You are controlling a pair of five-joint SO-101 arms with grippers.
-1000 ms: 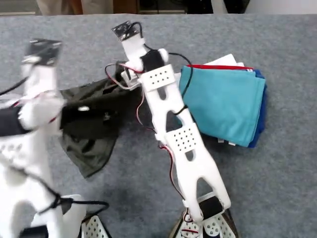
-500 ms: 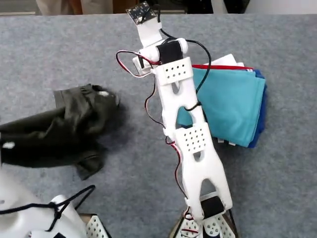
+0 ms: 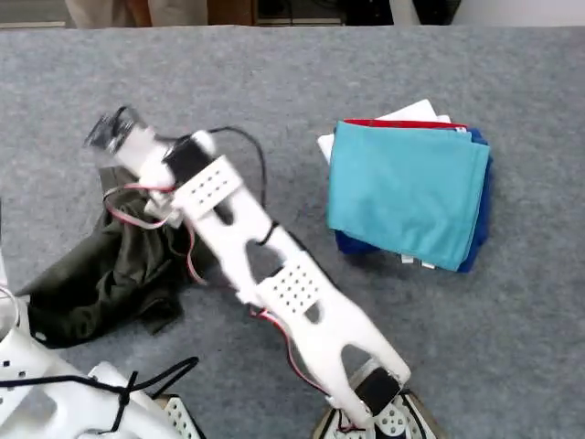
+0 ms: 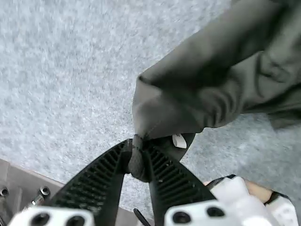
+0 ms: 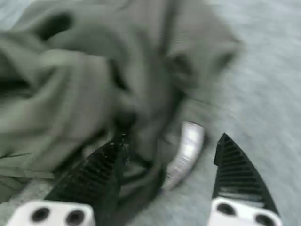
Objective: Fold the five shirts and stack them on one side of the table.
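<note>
A crumpled dark olive shirt (image 3: 91,274) lies on the grey table at the near left. My left gripper (image 4: 138,147) is shut on a pinched edge of this shirt (image 4: 225,80), the fabric hanging away from the fingers. My right gripper (image 3: 128,151) hovers over the shirt's far end. It (image 5: 171,141) is open, straddling bunched folds of the shirt (image 5: 94,70) and a white neck label (image 5: 186,146). A stack of folded shirts, teal on top (image 3: 402,192), rests at the right.
Blue (image 3: 480,229), red and white layers show under the teal one. The right arm (image 3: 274,274) slants across the table's middle from its base at the near edge. The left arm's white body (image 3: 46,393) sits at the near left corner. Grey table (image 3: 512,347) stretches around the stack.
The right arm swung from beside the stack leftward and now sits over the dark shirt. The shirt was dragged toward the near left and is more bunched.
</note>
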